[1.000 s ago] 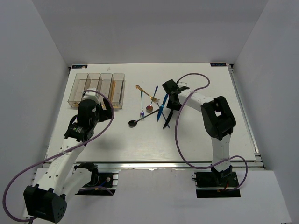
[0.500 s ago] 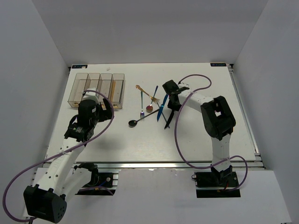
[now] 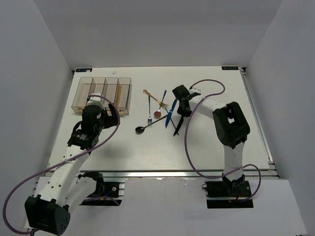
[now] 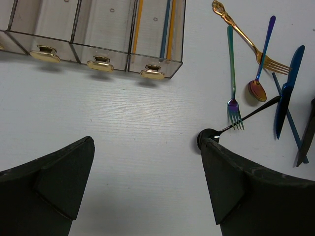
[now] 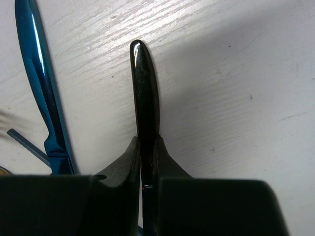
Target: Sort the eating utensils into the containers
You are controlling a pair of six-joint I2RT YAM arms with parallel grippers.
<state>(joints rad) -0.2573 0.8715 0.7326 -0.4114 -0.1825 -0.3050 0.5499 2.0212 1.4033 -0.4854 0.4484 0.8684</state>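
top external: containers, four clear brownish bins joined in a row, far left of the tabletop; loose utensils lie close together to their right. right jaws sit at the upper end of the black knife. left wrist: three bins in view except for their far ends, each with a gold knob at its near end. the right-end bin holds an orange chopstick and a bluish chopstick lengthwise; a second orange chopstick lies along the dividing wall, which side cannot be told. left jaws spread wide, gripping nothing. on the tabletop: gold fork, green fork, gold-bowled spoon, black spoon, blue knife. right wrist: right jaws pinched tight on the black knife's handle, blue knife just beside.
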